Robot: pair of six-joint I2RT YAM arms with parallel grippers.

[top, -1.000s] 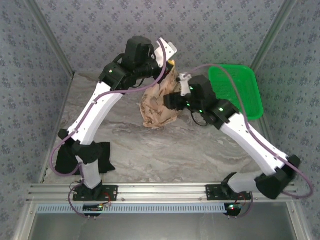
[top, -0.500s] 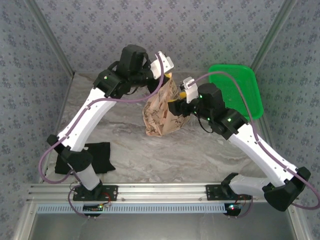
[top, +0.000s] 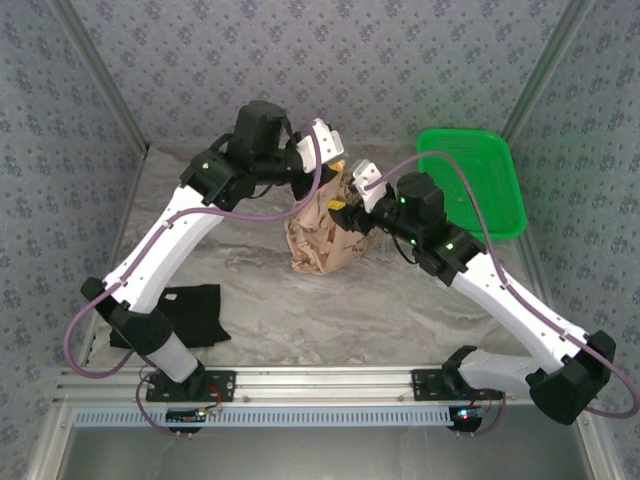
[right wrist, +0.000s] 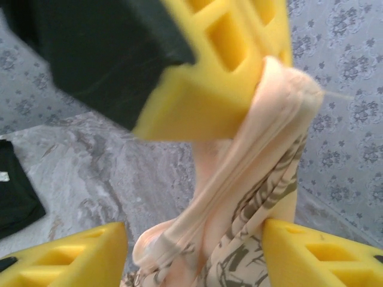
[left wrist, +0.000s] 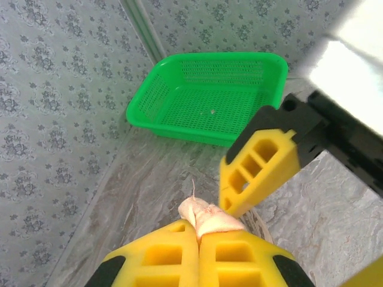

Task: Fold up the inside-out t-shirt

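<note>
The left gripper [top: 337, 170] is clamped tight on a pinch of the peach t-shirt [top: 325, 235], holding it up above the middle of the worktop [top: 400, 300], toward the far edge. The cloth hangs down in a crumpled bundle, dark ship-and-compass prints showing on its folds. Its lower end appears to rest on the marbled surface, though the overhead view does not make that certain.

In the left wrist view, a small tuft of pale fabric [left wrist: 206, 216] pokes out between the closed yellow fingers of the left gripper [left wrist: 197, 230].

The right gripper [top: 350, 207] sits just beside it, lower on the same bundle. Its own camera shows it [right wrist: 194, 257] with its jaws spread apart, one on each side of the hanging t-shirt [right wrist: 239, 239] – open, not yet closed on the cloth. The seamed edge of the garment runs up between them to the left gripper above.

A green basket [top: 512, 200] stands at the far right corner of the worktop – flat on its base, open side up. A black garment [top: 190, 315] lies flat near the left edge, close to the near corner and well apart from the t-shirt.
</note>
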